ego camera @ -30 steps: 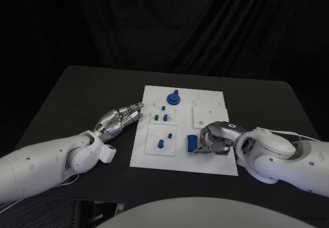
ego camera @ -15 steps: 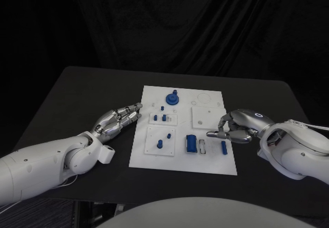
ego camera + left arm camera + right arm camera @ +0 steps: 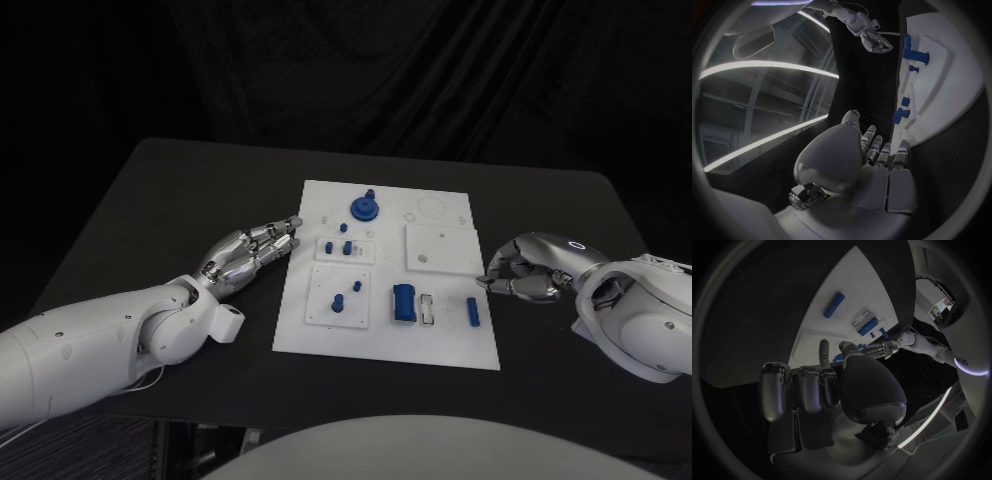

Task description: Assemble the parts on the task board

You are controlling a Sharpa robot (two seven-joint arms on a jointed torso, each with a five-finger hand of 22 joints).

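On the black counter [image 3: 173,190] the white task board [image 3: 387,345] lies in the middle, its long side running from the near edge toward twelve o'clock.

Nearest on the board, a row of blue parts sits toward its five o'clock corner: a wide blue block [image 3: 404,303], just beside it a narrow pale slot, and a slim blue bar [image 3: 472,310] lying flat close to the board's right edge. At about nine o'clock of the block, a raised white square [image 3: 339,297] carries two small blue pegs [image 3: 348,291].

The right hand [image 3: 522,277] hangs at three o'clock of the board, just off its right edge and apart from the slim bar. Its fingers [image 3: 798,390] are curled in under the palm and nothing sits in them; it is clenched on nothing.

The left hand [image 3: 253,253] hangs at nine o'clock of the board, palm down above the counter, fingers [image 3: 879,150] stretched out side by side toward the board's left edge, holding nothing.

Farther on, a smaller white plate [image 3: 345,248] bears two short blue pegs [image 3: 338,245], and a plain raised square [image 3: 441,246] lies to its right. At the far end a round blue disc with an upright stem [image 3: 365,207] stands at about eleven o'clock, with a faint ring outline [image 3: 431,210] beside it.
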